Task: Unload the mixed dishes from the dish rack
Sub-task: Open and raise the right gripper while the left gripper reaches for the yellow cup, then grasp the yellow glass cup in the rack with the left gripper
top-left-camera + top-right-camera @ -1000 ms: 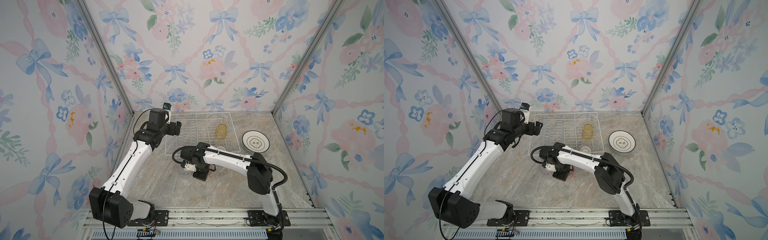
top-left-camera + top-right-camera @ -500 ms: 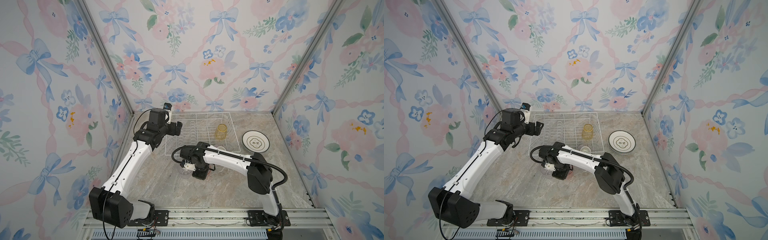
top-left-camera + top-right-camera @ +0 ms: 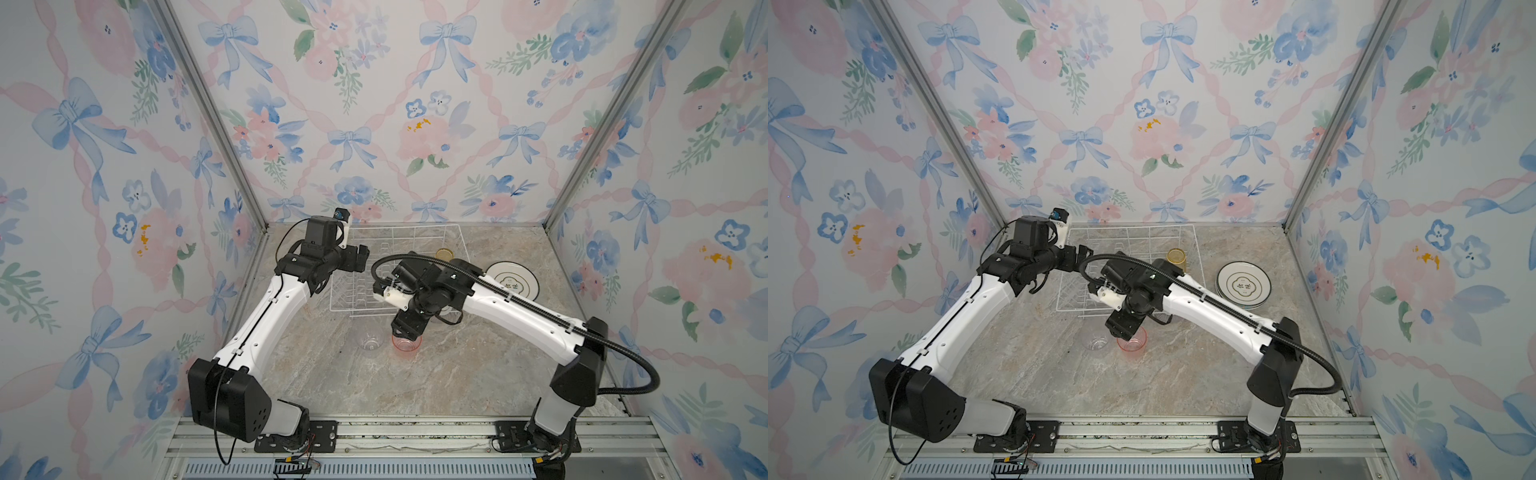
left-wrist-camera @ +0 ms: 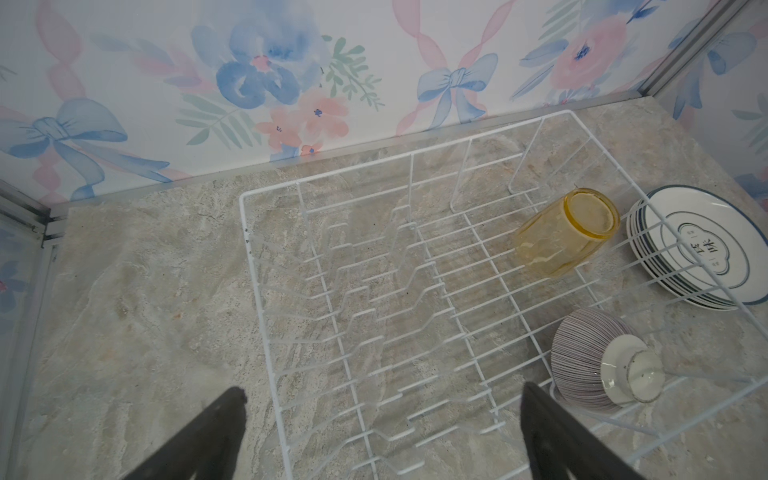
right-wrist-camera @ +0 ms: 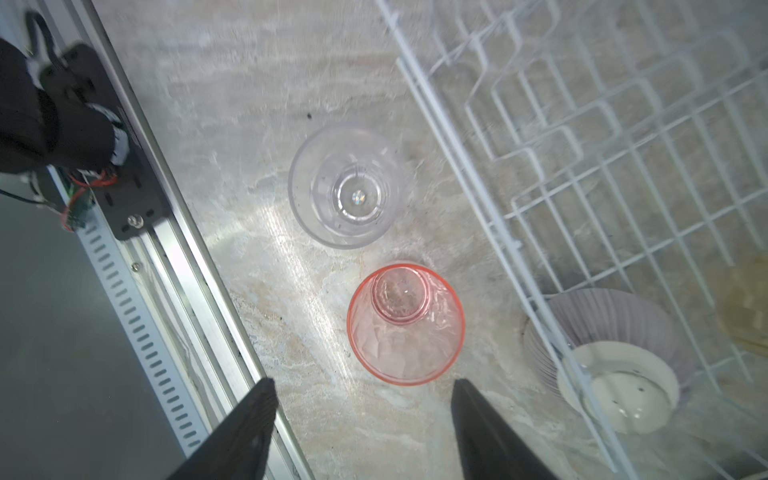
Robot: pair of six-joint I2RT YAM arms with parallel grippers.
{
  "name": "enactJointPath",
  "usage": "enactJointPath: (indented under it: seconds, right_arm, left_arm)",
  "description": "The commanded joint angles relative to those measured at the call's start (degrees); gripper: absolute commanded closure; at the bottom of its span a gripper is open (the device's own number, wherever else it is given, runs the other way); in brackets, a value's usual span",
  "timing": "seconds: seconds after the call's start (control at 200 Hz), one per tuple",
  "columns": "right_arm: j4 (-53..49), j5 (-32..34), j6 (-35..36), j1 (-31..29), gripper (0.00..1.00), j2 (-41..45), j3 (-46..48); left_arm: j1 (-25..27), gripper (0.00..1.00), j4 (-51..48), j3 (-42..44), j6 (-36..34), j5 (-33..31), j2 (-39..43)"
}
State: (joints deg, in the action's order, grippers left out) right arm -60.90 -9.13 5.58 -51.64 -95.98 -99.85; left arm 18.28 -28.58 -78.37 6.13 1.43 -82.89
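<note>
A robot with two arms is emptying a white wire dish rack [image 4: 411,154] that sits at the back of a marble-patterned table [image 3: 415,382].

The step in hand looks like setting down a pink tumbler [image 5: 405,324]. It stands free on the table just in front of the rack, close beside a clear tumbler [image 5: 349,187]. The right claw [image 5: 361,388] hangs just above the pink tumbler with its two dark fingers spread apart. It holds nothing, and no finger can be seen touching the glass.

A stack of white, dark-rimmed plates [image 4: 702,245] lies on the table beside the rack's far end. Inside the rack are a yellow tumbler [image 4: 565,232], base upward, and a small purple-striped bowl [image 4: 598,357], upside down in the near corner.

The left claw [image 4: 382,392] hovers over the rack's empty plate dividers, opened as wide as it goes and holding nothing.

Next, the right arm likely needs to lift clear of both tumblers without knocking them. Then one claw must reach into the rack for the bowl or the yellow tumbler.
</note>
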Motion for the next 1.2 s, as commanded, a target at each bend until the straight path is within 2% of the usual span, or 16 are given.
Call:
enactJointPath:
  seconds: [0.0, 0.155, 0.31, 0.48, 0.66, 0.85, 1.195]
  right_arm:
    - [5.80, -4.85, -5.40, 7.87, 0.29, 7.64, 4.89]
    - [13.50, -4.03, -9.55, 19.92, 0.24, 17.35, 13.98]
    - [16.24, -3.79, -10.54, 27.23, 0.24, 21.26, 19.21]
    - [20.46, -6.04, -11.71, 33.87, 0.23, 24.45, 24.16]
    - [23.79, -10.42, -12.88, 41.21, 0.23, 27.15, 27.73]
    - [23.86, -12.96, -12.30, 44.96, 0.24, 27.84, 29.07]
    - [26.23, -16.07, -13.74, 48.82, 0.24, 28.87, 31.19]
  left_arm:
    - [4.79, 0.02, -2.52, -4.85, 0.31, -0.12, -4.85]
    - [12.16, 0.02, -2.86, -13.20, 0.37, -0.47, -14.35]
    - [17.53, 0.02, -3.11, -23.78, 0.03, -0.94, -24.63]
    - [19.99, 0.02, -3.77, -33.87, 0.85, -1.57, -34.75]
    - [20.39, 0.02, -3.93, -40.44, 2.13, -1.05, -42.24]
    - [20.74, 0.02, -3.79, -45.67, 1.96, -2.71, -48.16]
    - [20.96, 0.02, -3.80, -51.92, 2.22, -0.09, -55.13]
